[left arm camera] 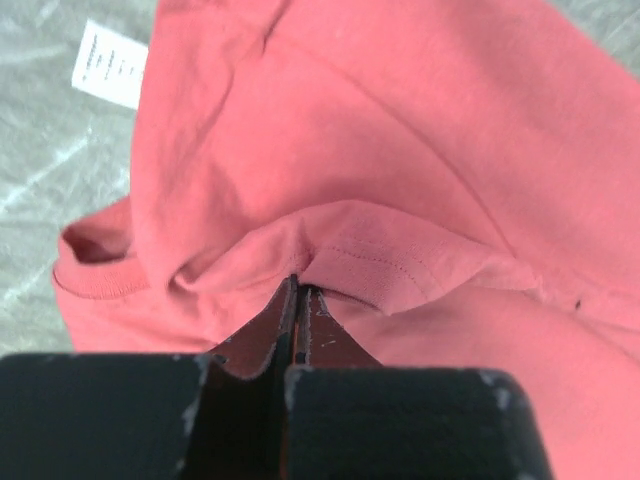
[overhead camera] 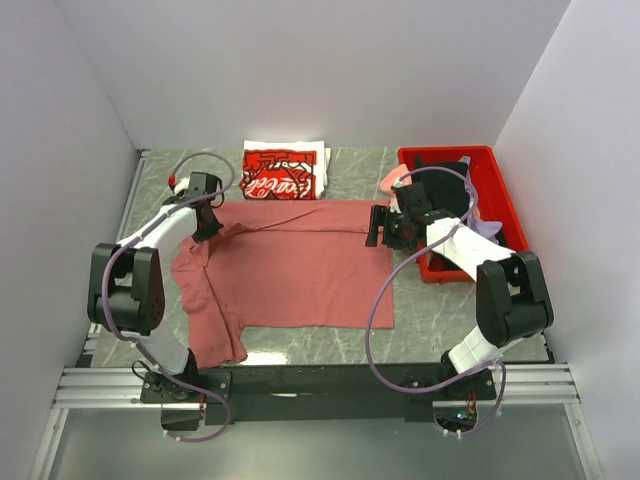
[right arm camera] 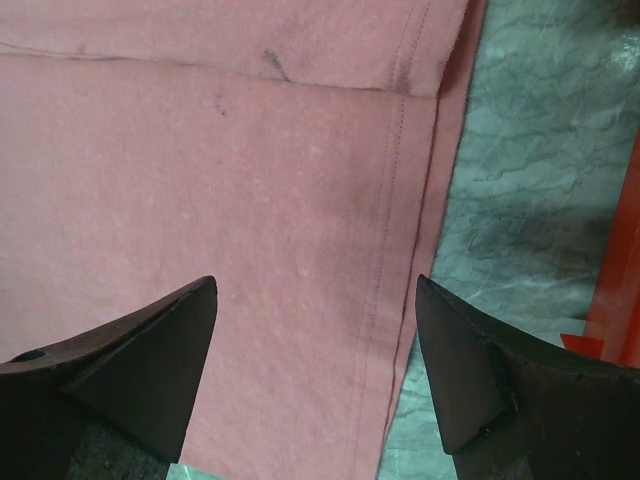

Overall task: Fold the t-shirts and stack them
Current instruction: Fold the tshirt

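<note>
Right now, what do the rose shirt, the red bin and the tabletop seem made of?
Rose shirt: soft matte knit, probably cotton; stitched hem, limp folds. Red bin: rigid plastic, by its smooth molded walls. Tabletop: hard veined grey-green surface, marble or a printed look-alike.

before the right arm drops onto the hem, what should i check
1. Left gripper shut on a pinched fold of the dusty-rose t-shirt: ok.
2. Right gripper open: ok.
3. Stitched hem lies below and between the right gripper's fingers: ok.
4. Right gripper has cloth in it: not ok, nothing gripped yet.
5. Shirt flat around the left grip: not ok, cloth is bunched there.
6. Folded red-and-white t-shirt apart from the spread shirt: cannot tell, their edges meet in the top view.
</note>
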Action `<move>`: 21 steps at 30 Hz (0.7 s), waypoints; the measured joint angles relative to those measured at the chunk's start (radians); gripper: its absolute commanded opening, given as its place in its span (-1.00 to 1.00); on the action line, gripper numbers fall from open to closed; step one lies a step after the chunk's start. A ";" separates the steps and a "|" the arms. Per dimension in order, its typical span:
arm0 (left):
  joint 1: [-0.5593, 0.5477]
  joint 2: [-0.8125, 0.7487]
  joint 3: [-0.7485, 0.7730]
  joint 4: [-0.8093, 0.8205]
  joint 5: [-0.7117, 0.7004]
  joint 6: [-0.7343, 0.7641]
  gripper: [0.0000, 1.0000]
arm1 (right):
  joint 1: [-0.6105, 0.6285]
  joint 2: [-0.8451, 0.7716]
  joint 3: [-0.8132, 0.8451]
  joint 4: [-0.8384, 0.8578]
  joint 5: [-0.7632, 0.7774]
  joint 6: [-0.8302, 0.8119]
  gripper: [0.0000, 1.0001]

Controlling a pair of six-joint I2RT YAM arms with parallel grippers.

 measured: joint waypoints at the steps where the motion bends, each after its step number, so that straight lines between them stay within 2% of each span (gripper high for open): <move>1: -0.002 -0.010 -0.011 -0.002 0.005 -0.005 -0.99 | 0.000 0.000 0.000 0.000 0.000 0.000 0.72; 13: -0.071 -0.031 -0.098 -0.069 0.061 -0.071 -0.99 | 0.000 0.009 0.000 -0.002 -0.004 0.000 0.72; 21: -0.090 -0.071 -0.127 -0.146 0.016 -0.161 -0.99 | 0.000 0.010 0.000 -0.004 -0.005 -0.001 0.72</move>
